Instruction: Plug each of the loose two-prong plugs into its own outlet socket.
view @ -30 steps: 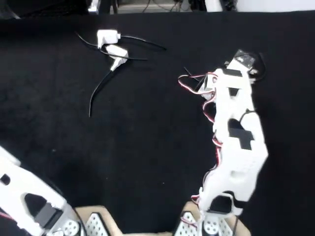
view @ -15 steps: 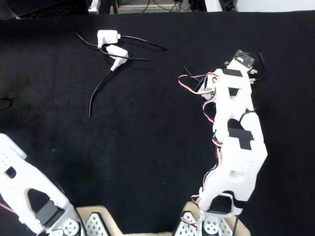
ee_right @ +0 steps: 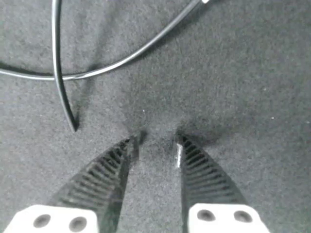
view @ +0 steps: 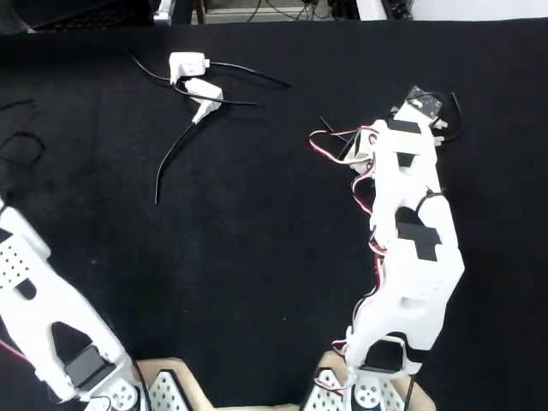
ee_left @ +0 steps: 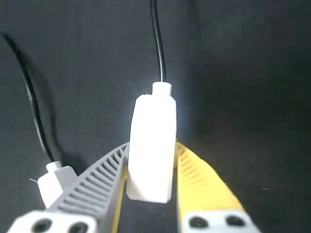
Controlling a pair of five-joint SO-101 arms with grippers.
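Between the fingers of the left gripper [ee_left: 151, 158] sits a white connector [ee_left: 153, 121], pinched across its flat sides with its thin black cord [ee_left: 156, 43] running straight away from the wrist. That grip leaves the cord free and the body lined up with the arm, which suits pushing it home. Its mating face is turned toward the wrist and hidden, so plug or socket cannot be told. Just beside the grey finger lies a second white connector [ee_left: 55, 182] on its own cord [ee_left: 30, 104], close enough to be the likely partner. In the high view two more white connectors [view: 195, 79] lie near each other at the far side of the black cloth [view: 257, 257], cords trailing; whether they are joined is unclear. The left arm [view: 43, 317] is at the table's left edge, well apart from them. The right gripper [ee_right: 155, 143] has its jaws spread, tips down at the cloth with nothing between, loose cords [ee_right: 58, 58] nearby, apparently waiting.
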